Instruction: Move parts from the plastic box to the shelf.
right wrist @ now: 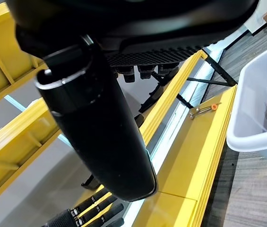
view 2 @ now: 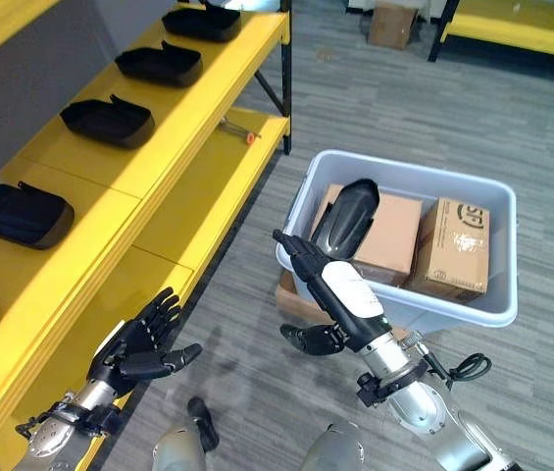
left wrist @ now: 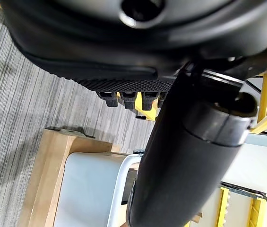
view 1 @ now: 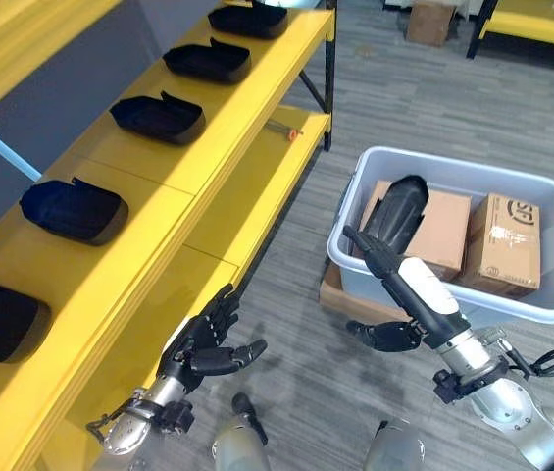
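**Q:** What is the biggest thing in front of the robot?

**A:** A long yellow shelf [view 1: 208,147] runs along its left side. Five black moulded parts [view 1: 159,118] sit in a row on the upper level, well apart from one another. A small tool with an orange tip [view 1: 281,129] lies on the lower level.

**Q:** And the box?

**A:** A pale grey plastic box [view 1: 453,285] stands on the grey floor to the right, resting on a cardboard carton. Inside are two cardboard cartons [view 1: 500,245] and one more black part [view 1: 396,211], propped at a slant against the left carton.

**Q:** What are the hands doing?

**A:** The right hand [view 1: 384,265] reaches over the near left rim of the box, fingers straight, thumb spread, holding nothing. Its fingertips are near the slanted part; contact cannot be judged. The left hand [view 1: 203,343] hovers in front of the shelf's lower level, fingers spread and loose, empty.
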